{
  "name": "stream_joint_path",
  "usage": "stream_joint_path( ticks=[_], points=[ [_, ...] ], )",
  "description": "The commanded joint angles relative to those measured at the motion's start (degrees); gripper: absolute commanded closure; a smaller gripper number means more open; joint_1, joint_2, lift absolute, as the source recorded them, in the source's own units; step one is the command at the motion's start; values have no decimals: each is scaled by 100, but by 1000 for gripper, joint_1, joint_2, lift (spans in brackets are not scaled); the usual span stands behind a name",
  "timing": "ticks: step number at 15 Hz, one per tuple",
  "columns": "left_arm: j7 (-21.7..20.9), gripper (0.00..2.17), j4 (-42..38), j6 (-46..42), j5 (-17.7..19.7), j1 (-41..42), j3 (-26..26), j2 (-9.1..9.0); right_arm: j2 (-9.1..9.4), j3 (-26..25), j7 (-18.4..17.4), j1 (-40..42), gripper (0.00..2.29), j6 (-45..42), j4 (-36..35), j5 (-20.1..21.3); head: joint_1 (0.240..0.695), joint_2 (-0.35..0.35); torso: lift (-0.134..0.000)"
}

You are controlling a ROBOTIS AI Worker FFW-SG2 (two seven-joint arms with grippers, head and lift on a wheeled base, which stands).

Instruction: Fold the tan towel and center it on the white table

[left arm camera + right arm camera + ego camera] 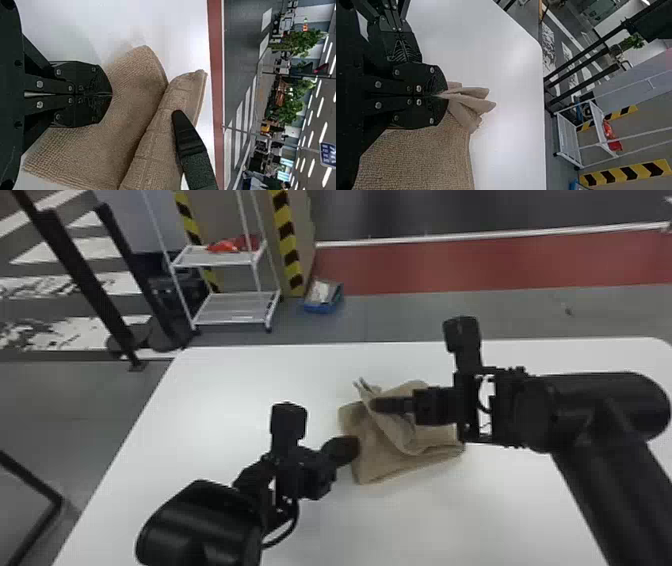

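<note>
The tan towel (380, 460) lies bunched and partly folded on the white table (220, 390), with a flap raised at its far left part. My right gripper (382, 405) is shut on that flap; in the right wrist view the towel's gathered edge (470, 103) sticks out from between the tips of this gripper (440, 96). At the towel's near left edge is my left gripper (352, 447). The left wrist view has the left gripper (105, 95) shut, its fingers together over the towel (126, 91), with no cloth visibly pinched between them.
Beyond the table's far edge stand a white wire shelf cart (235, 310) and a blue bin (322, 297) on the floor. Black posts (85, 280) rise at the far left. Both forearms reach over the table's near part.
</note>
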Motion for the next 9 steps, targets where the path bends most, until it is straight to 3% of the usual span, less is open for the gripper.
stream_joint_path(
  ticks=[1, 2, 3, 4, 8, 9],
  points=[
    [1, 1733, -3, 0, -4, 24, -3, 0, 5, 14, 4, 38, 1106, 16, 26, -76, 695, 167, -112],
    [1, 1733, -3, 0, -4, 32, -3, 0, 5, 6, 13, 56, 778, 16, 26, -120, 695, 168, -112],
    [1, 1733, -3, 0, -12, 32, -3, 0, 5, -12, 48, 91, 188, 16, 26, -243, 695, 169, -112],
    [10, 1733, -3, 0, -12, 32, -3, 0, 5, -91, 119, 153, -1, -1, -1, -383, 695, 173, -112],
    [19, 1733, -3, 0, -12, 41, -12, -9, 5, -486, 215, 443, 63, 52, -528, -955, 695, 188, -112],
    [27, 1733, -3, 0, -12, 50, -21, -9, -105, -566, 180, 557, 63, 140, -801, -981, 695, 187, -112]
  ],
)
